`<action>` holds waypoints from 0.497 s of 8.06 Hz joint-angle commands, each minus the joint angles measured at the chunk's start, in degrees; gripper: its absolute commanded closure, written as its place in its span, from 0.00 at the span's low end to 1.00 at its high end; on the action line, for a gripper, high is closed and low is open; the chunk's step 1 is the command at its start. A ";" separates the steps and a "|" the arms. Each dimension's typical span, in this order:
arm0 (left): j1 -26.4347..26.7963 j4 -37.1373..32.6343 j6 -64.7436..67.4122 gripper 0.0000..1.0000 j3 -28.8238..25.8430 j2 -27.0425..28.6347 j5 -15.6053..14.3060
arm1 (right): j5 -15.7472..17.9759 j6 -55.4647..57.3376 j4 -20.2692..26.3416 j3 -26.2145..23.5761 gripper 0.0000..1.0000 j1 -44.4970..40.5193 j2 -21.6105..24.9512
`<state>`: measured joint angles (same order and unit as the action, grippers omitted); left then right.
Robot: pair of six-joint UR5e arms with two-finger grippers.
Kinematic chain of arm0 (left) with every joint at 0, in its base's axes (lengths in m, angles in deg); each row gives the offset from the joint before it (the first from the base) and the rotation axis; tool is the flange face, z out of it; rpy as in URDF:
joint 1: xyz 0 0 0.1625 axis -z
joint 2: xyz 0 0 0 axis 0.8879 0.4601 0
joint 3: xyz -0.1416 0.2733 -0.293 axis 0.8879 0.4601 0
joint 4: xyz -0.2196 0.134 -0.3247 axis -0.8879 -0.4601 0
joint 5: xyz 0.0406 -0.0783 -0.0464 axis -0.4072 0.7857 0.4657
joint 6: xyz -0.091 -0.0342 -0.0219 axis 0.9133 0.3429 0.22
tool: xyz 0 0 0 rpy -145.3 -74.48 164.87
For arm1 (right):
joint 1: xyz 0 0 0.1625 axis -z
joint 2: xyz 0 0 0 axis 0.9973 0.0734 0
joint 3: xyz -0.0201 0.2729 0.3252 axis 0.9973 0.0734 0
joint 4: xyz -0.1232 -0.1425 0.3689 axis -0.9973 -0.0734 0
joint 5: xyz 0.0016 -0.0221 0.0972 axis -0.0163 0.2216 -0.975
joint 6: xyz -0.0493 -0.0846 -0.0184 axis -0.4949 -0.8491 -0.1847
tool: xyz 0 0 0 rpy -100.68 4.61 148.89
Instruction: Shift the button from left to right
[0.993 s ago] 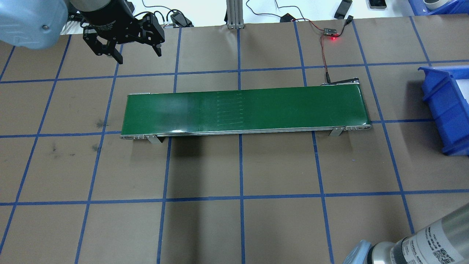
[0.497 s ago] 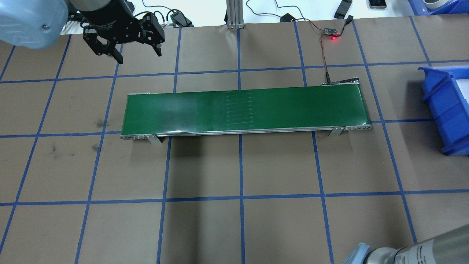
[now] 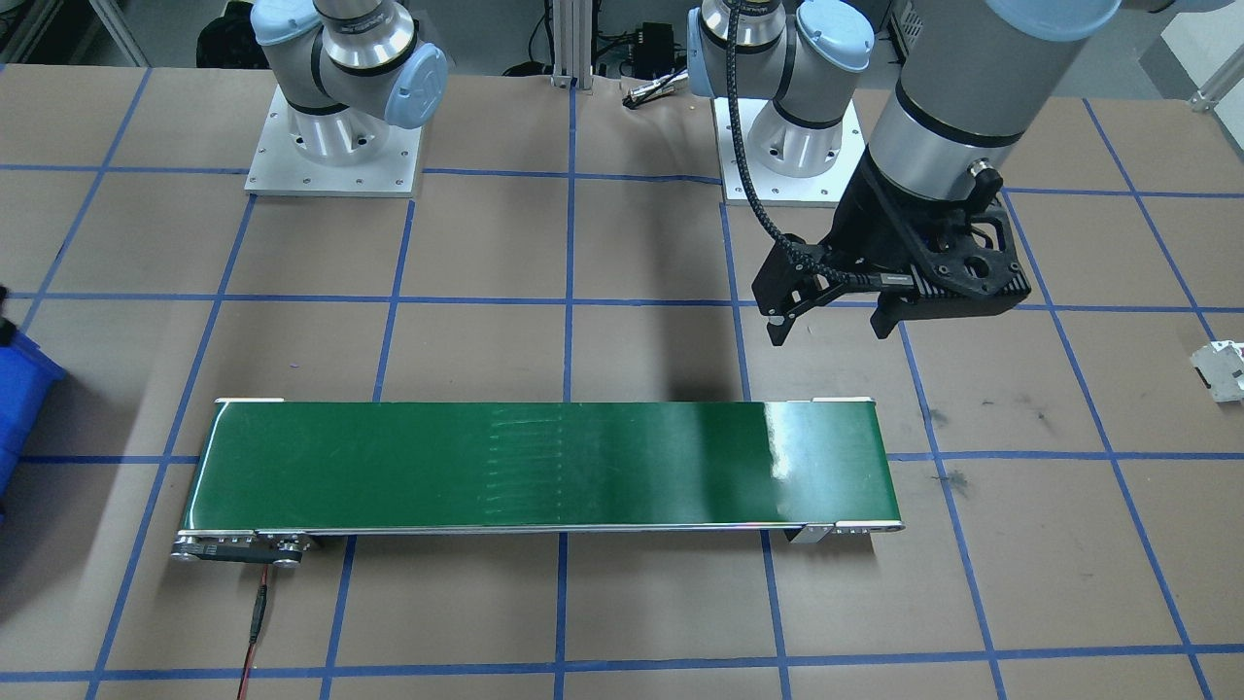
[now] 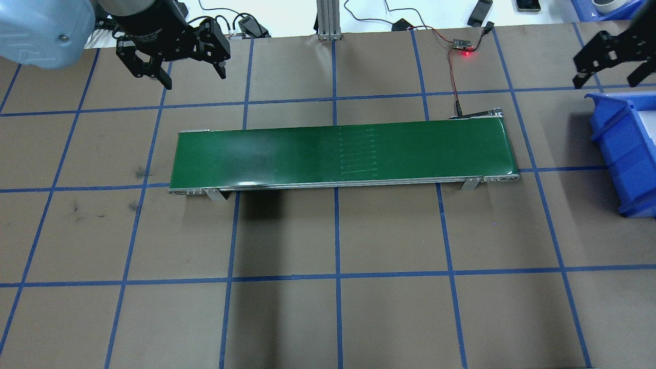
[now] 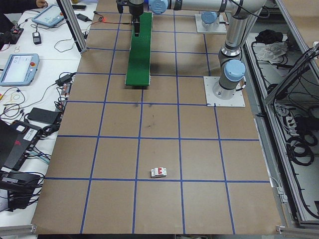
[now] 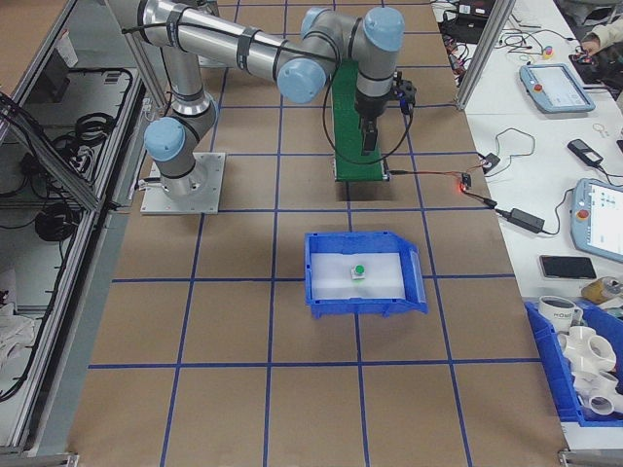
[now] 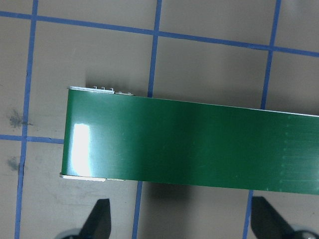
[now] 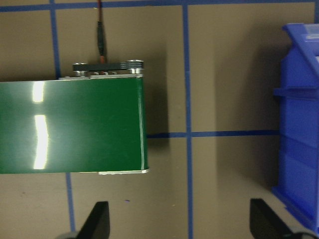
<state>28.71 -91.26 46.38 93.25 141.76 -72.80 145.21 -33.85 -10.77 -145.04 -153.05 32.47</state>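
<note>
Two robot arms, one green conveyor belt (image 4: 341, 154), one blue bin (image 6: 363, 273) holding one button (image 6: 358, 269), one white breaker (image 5: 159, 172).

Brown table top (image 4: 328, 318) ruled into squares by blue tape (image 4: 337, 230), soft shadows lying across it. Beyond the far edge, a white bench (image 6: 545, 146) strewn with black cables (image 6: 506, 209), tablets (image 6: 555, 86) and a phone (image 6: 567, 267). Aluminium posts (image 4: 326, 19) rise at the table's edge. Cable bundles (image 5: 299, 144) lie on the floor behind the frame.
</note>
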 commanded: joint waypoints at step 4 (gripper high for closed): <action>0.00 0.00 -0.01 0.00 0.00 0.00 -0.09 | 0.93 24.32 -0.44 -1.18 0.00 -25.37 1.73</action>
<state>28.72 -91.26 46.38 93.25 141.76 -72.96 146.61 -12.28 -10.95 -146.17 -173.38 34.68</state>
